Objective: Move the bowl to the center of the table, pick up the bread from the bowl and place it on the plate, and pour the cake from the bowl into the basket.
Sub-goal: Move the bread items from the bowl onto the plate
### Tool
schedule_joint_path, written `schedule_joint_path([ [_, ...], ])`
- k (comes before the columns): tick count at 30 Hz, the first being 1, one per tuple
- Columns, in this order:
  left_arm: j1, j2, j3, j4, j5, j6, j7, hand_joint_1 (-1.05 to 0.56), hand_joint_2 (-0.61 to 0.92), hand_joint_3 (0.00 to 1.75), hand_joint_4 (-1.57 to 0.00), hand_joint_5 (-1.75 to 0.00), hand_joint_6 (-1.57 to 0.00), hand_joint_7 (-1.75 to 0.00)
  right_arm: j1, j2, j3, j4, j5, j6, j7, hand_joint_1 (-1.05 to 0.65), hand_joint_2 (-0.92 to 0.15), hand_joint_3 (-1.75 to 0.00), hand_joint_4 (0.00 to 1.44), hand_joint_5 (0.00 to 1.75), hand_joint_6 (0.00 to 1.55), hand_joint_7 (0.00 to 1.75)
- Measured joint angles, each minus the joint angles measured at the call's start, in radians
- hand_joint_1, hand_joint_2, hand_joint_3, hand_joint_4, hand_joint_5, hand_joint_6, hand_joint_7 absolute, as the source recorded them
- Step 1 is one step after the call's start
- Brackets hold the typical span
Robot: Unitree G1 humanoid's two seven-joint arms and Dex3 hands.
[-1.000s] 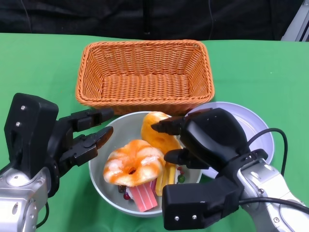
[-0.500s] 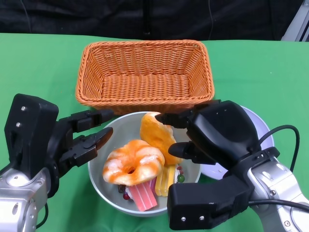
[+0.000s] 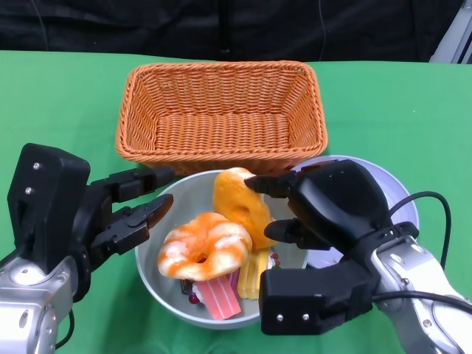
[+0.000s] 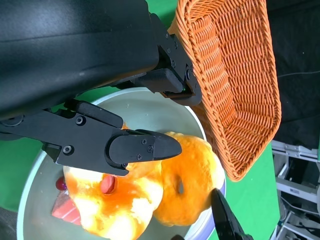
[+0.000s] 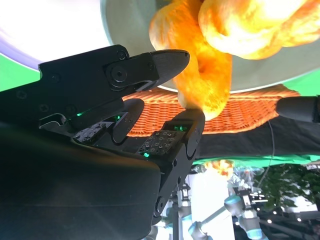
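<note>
The grey bowl (image 3: 184,195) sits in front of the basket (image 3: 221,110). It holds a glazed ring-shaped bread (image 3: 203,247), a pink cake slice (image 3: 217,299) and an orange bread (image 3: 237,206) standing on end. My right hand (image 3: 324,206) has its fingertips open at the orange bread (image 5: 205,75), over the bowl's right side. My left hand (image 3: 125,210) hovers open over the bowl's left rim, with one finger outside and one inside (image 4: 145,147). The white plate (image 3: 391,184) lies to the right, largely hidden under my right hand.
The woven orange basket (image 4: 235,75) stands just behind the bowl, almost touching it. A yellow piece (image 3: 251,273) lies beside the cake. Green cloth covers the table on both sides. A black cable (image 3: 435,214) loops at my right wrist.
My right hand has shifted a little to the right, and the orange bread now stands more upright. The left hand and the bowl have not moved.
</note>
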Motion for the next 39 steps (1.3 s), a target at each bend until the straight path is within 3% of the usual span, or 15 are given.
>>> schedule_joint_path([
  [12,0.0,0.0,-0.002,-0.002,0.002,0.0,0.0,-0.52,0.92,0.31,-0.39,-0.31,-0.6,0.0,-0.044,0.02,0.019,0.098,0.003,0.001,-0.035,-0.62,-0.92,-0.11,0.83,0.06,0.74,0.0],
  [31,0.0,-0.003,-0.01,-0.024,0.007,0.023,0.011,-0.49,0.92,0.32,-0.39,-0.26,-0.6,0.0,0.033,0.004,0.045,-0.031,-0.007,0.012,-0.003,-0.59,-0.92,-0.1,0.8,0.04,0.73,0.0],
  [39,0.0,-0.002,-0.014,-0.024,0.013,0.023,0.011,-0.5,0.92,0.32,-0.43,-0.27,-0.6,0.0,0.035,0.005,0.045,-0.032,-0.003,0.013,0.014,-0.66,-0.92,-0.14,0.79,0.03,0.71,0.0],
])
